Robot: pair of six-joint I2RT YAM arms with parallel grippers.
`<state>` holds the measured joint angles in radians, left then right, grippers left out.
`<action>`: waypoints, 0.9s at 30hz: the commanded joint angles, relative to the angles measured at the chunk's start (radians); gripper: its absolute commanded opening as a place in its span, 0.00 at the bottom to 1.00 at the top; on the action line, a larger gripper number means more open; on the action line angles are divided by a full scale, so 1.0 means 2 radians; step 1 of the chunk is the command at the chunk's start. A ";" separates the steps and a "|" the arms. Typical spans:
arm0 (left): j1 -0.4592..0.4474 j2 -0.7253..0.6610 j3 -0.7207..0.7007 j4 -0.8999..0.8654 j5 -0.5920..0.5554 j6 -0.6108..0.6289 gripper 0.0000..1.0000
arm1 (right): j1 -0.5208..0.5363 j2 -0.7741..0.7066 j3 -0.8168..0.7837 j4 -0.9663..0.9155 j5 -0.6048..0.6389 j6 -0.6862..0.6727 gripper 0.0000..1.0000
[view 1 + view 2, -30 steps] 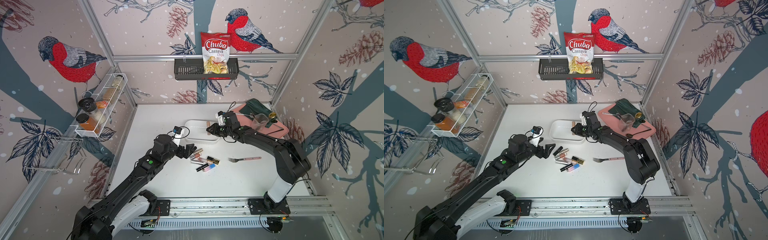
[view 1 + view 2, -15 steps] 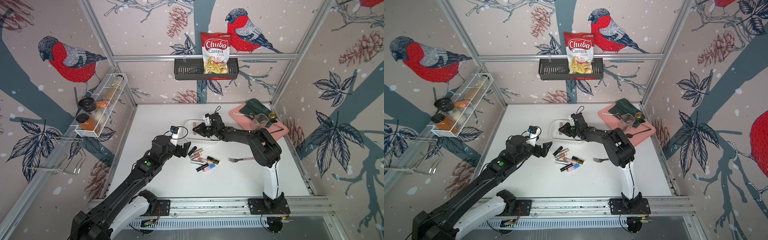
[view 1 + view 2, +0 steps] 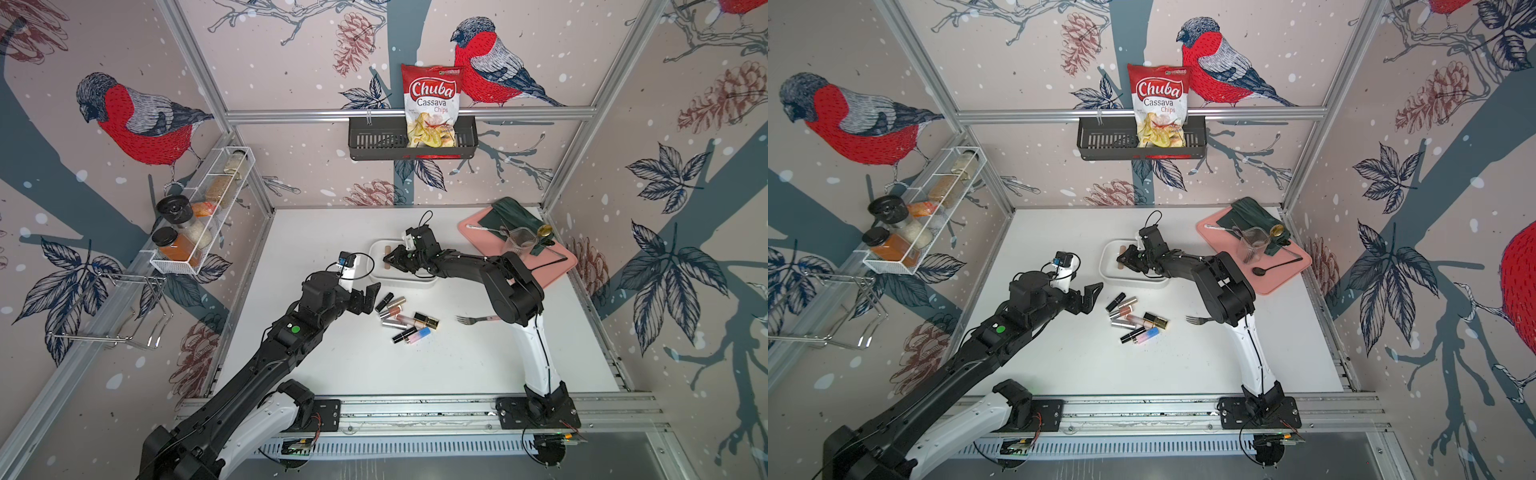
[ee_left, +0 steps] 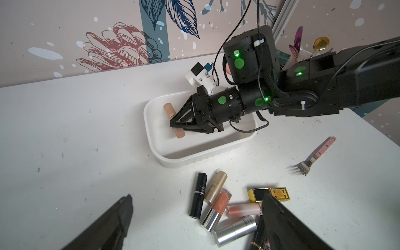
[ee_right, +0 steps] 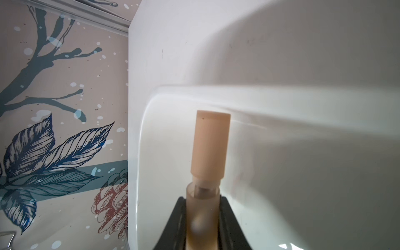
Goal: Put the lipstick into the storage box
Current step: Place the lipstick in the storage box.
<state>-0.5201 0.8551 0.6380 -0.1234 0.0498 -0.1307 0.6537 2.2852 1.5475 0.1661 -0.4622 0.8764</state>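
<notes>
Now | my right gripper (image 5: 203,216) has brought the peach lipstick (image 5: 210,147) low inside the storage box (image 4: 179,161), squeezing it tight | my left gripper (image 3: 365,297) wide open beside the lipstick pile (image 3: 405,318) | next: let go

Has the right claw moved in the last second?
Yes. The right claw, gripping a beige lipstick, has moved along the white box, from the end near the pink tray to its opposite end.

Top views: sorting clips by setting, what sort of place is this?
Probably a staged robot test cell, not a home: aluminium frame, printed bird wallpaper, bolted mounting rail.
</notes>
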 commanded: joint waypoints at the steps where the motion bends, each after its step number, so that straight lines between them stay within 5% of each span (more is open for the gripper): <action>1: 0.000 -0.005 -0.001 -0.001 -0.005 0.002 0.96 | 0.001 0.018 0.029 -0.044 0.012 -0.033 0.16; 9: 0.000 -0.012 -0.001 0.000 -0.005 0.002 0.96 | 0.003 0.052 0.075 -0.079 0.022 -0.045 0.19; 16: 0.000 -0.013 -0.001 0.000 -0.004 0.002 0.96 | 0.003 0.065 0.092 -0.084 0.027 -0.040 0.52; 27: 0.003 -0.017 -0.002 0.003 -0.003 0.001 0.96 | 0.003 0.008 0.064 -0.075 0.063 -0.042 0.55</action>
<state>-0.5182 0.8238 0.6361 -0.1234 0.0494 -0.1307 0.6586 2.3444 1.6875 0.0288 -0.3874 0.7918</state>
